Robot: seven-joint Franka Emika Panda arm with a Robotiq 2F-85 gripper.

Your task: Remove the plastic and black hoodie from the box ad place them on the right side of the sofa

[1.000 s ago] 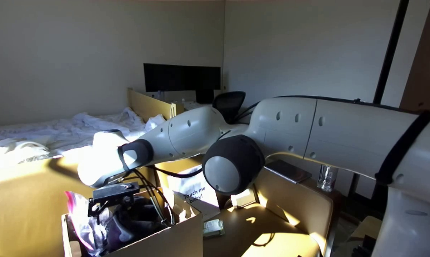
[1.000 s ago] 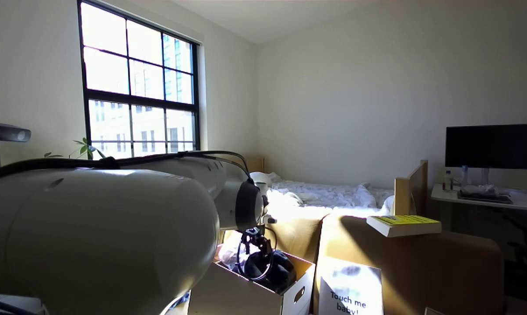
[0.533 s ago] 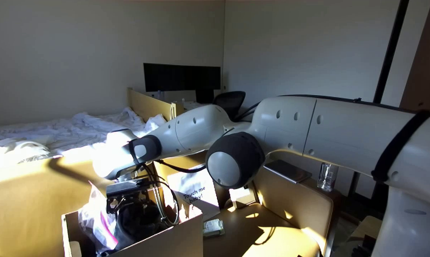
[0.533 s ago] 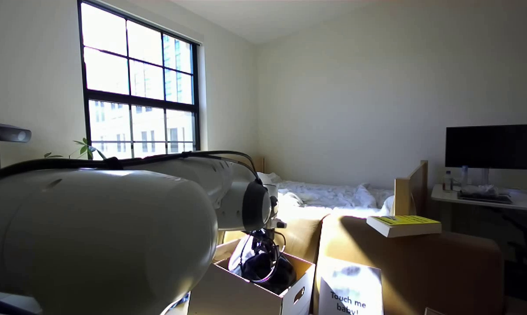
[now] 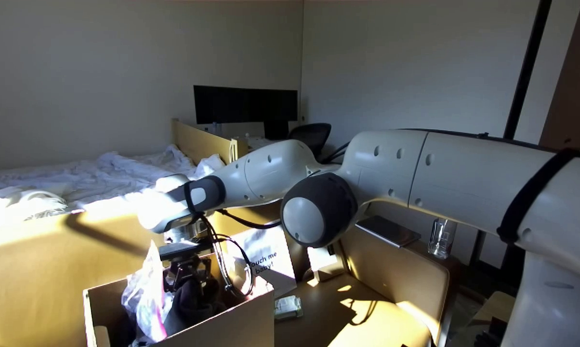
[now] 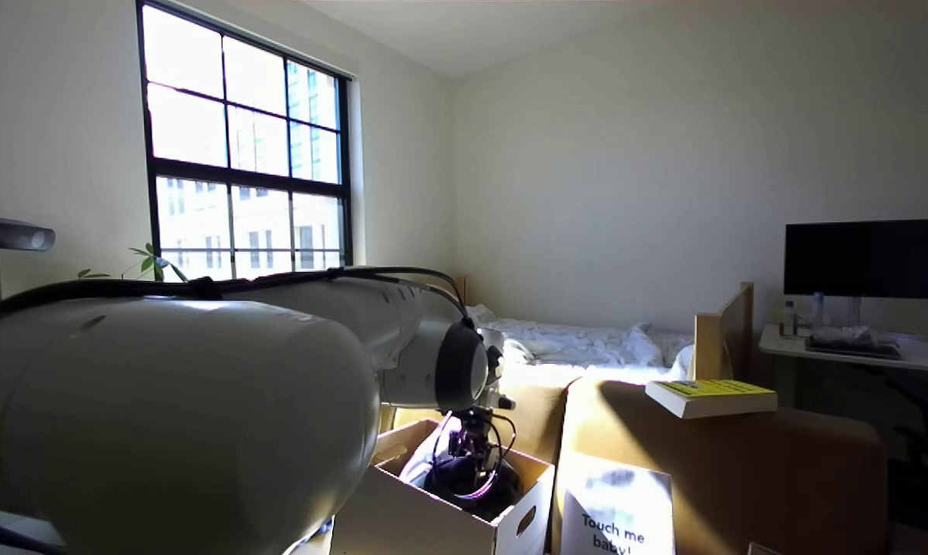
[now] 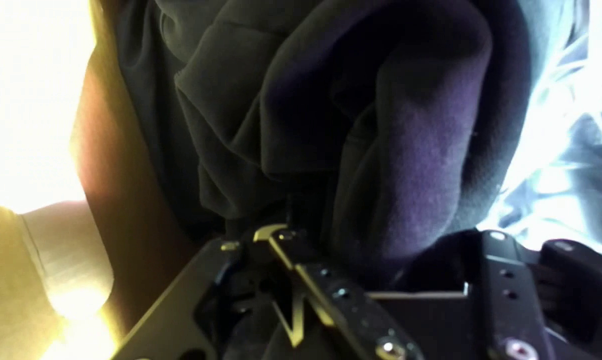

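Jaws: pointing downward, standing apart at the links across the lower centre of the wrist view, hiding the tips in the black hoodie point(image 7: 421, 150). Not showing whether pinching that cloth or merely nestling in it; impossible to say.

Black hoodie: filling the upper centre of the wrist view, lying straight ahead of the jaws, seemingly touching; bulging directly beneath them at the lower left of an exterior view. Running lengthwise, along the purple-lit fold, from upper centre down toward the jaws. Being taken here as the present target; probably calling for a firm bite across that fold, then a straight lift.

Plastic point(image 5: 145, 299): rising past the far rim of the box point(image 5: 246, 323), just left of the jaws in an exterior view; glaring at the right edge of the wrist view. Possibly riding along during a lift.

Box: holding both, so leaving the removal unfinished; showing low in the frame in both exterior views.

Sofa point(image 5: 39, 274): backing the box; stretching rightward along the bottom of an exterior view, presumably including the drop-off place at lower right.

White sign point(image 5: 275, 250): leaning just right of the box; likely needing clearance during a sideways carry.
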